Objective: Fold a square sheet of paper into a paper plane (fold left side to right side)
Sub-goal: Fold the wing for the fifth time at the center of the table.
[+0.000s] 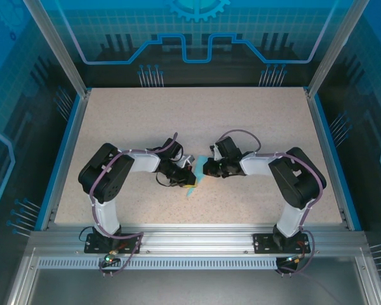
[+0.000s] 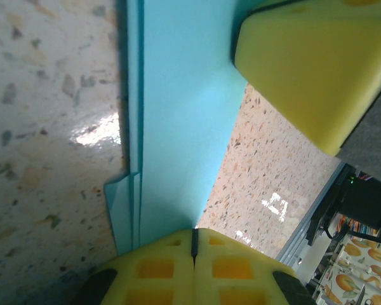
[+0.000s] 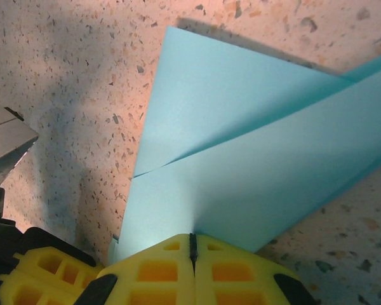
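Two arms bend inward over a speckled beige surface (image 1: 241,121) in the top view. The left tool (image 1: 186,178) and right tool (image 1: 206,169) almost meet at its middle. The sheet of paper (image 1: 193,184) lies between them as a small cyan sliver. Whether the jaws are closed is too small to judge here.

Left wrist view: the left tool (image 2: 193,244) has its yellow, waffle-moulded fingers pressed together, with only a thin dark seam between them. They press down on the near end of the sheet (image 2: 184,127). The paper is smooth, matte and folded into a long strip. Several stacked layer edges show along its left side. A rounded yellow foam pad (image 2: 305,63) of the right tool sits at the far end, on top of the paper.

Right wrist view: the right tool (image 3: 192,244) is likewise fully closed, pressing on top of the sheet. A pointed triangular flap lies under a broader cyan panel along a crisp diagonal crease. The left tool's yellow finger (image 3: 44,279) shows at lower left.
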